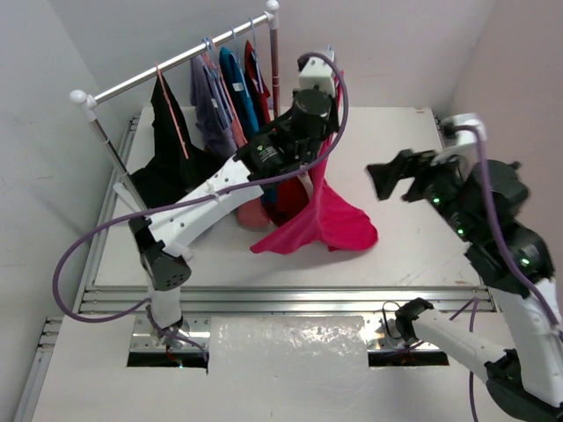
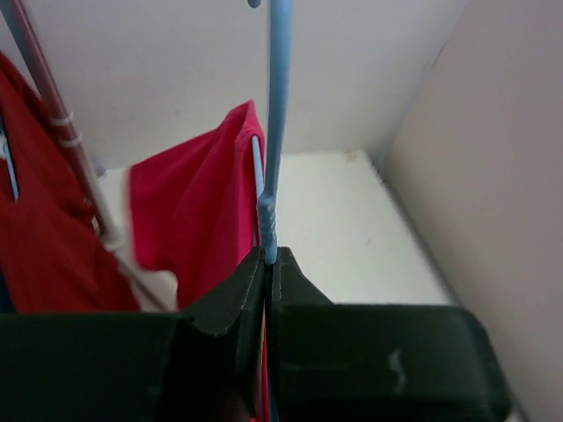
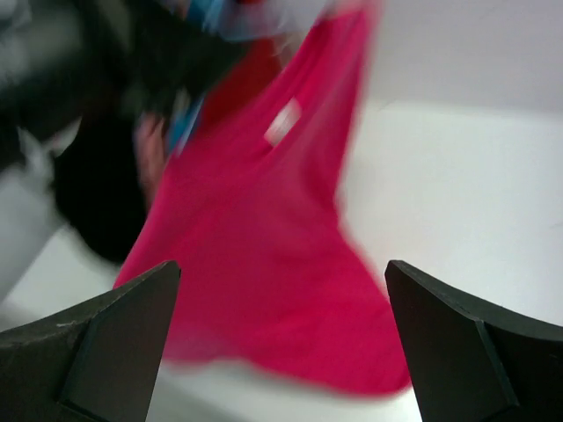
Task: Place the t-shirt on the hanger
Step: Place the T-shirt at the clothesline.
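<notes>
The magenta-pink t-shirt (image 1: 327,220) hangs from the pale blue hanger, its lower part hanging free above the table. In the left wrist view the hanger (image 2: 275,132) rises straight up from my left gripper (image 2: 268,257), which is shut on its wire, with the shirt (image 2: 198,211) draped beside it. In the top view the left gripper (image 1: 308,110) is raised above the shirt. My right gripper (image 1: 393,178) is open and empty, off to the shirt's right. The right wrist view shows the shirt (image 3: 264,255) with its white label (image 3: 282,122) between the open fingers, blurred.
A clothes rail (image 1: 176,61) at the back left carries a black shirt (image 1: 167,149), purple, blue and red shirts on other hangers. A darker red shirt (image 2: 44,220) hangs left of the left gripper. Walls stand close behind and to the right.
</notes>
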